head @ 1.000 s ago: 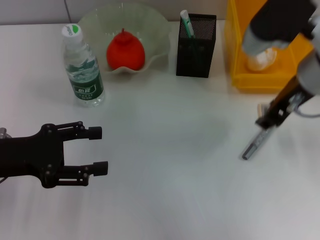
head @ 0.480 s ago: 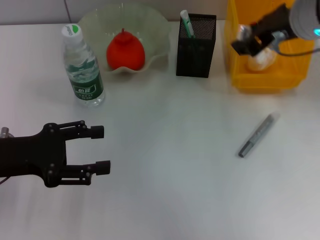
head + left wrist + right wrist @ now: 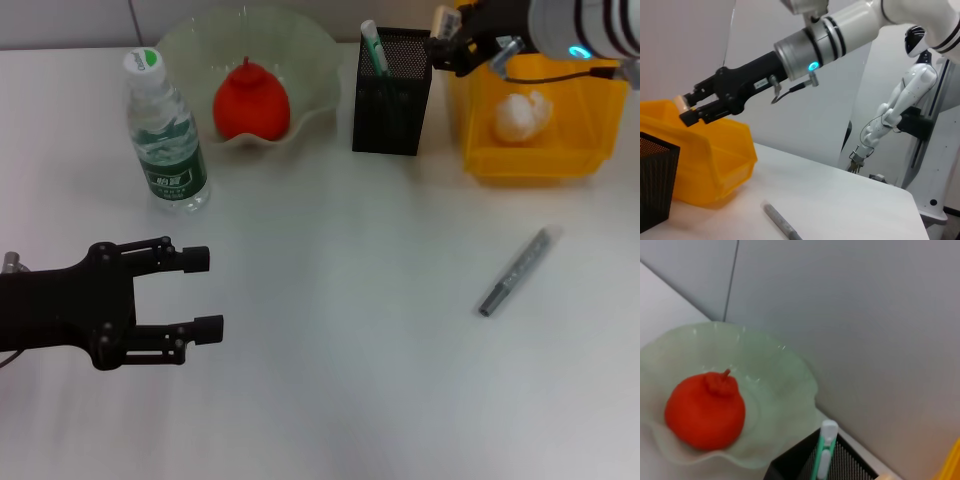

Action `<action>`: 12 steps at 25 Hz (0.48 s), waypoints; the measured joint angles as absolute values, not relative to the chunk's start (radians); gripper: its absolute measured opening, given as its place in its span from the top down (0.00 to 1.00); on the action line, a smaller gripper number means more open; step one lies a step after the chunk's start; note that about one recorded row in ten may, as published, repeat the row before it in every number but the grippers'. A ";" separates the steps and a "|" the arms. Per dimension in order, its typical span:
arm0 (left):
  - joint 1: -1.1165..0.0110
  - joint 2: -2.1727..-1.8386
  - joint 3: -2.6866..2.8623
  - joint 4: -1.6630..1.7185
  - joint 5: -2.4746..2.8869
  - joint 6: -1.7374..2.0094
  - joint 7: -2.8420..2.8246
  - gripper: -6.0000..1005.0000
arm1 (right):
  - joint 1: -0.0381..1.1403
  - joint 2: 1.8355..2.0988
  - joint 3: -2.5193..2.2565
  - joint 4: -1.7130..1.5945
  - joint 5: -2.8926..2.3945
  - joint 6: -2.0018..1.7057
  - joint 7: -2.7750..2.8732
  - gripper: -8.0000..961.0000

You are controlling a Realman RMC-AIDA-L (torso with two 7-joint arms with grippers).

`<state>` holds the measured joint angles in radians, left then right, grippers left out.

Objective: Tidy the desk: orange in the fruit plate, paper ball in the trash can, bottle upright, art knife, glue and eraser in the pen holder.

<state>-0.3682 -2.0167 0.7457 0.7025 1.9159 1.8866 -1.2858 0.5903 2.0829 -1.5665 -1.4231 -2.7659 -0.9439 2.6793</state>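
The right gripper (image 3: 440, 40) is hovering just above the pen holder (image 3: 392, 95), pinching the eraser (image 3: 680, 103). The art knife (image 3: 373, 47) is standing inside the holder; the glue (image 3: 514, 272) is lying on the desk (image 3: 330, 330) well away from it. The left gripper (image 3: 200, 293) is waiting far off, fingers spread.

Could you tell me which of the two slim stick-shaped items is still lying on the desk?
The grey glue, flat on the desk near the trash can. The green art knife stands in the pen holder.
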 joint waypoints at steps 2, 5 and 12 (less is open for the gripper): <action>-0.370 -2.017 0.744 0.702 1.916 1.887 -1.286 0.19 | 0.601 2.083 -1.574 -1.384 -2.766 -0.902 2.677 0.51; -0.372 -2.017 0.743 0.702 1.916 1.886 -1.285 0.19 | 0.618 2.083 -1.592 -1.338 -2.765 -0.857 2.672 0.46; -0.374 -2.019 0.737 0.702 1.916 1.881 -1.284 0.19 | 0.644 2.083 -1.608 -1.283 -2.755 -0.799 2.669 0.29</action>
<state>-0.3741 -2.0188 0.7373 0.7025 1.9160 1.8809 -1.2841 0.6440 2.0832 -1.6084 -1.2832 -2.7548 -0.7993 2.6686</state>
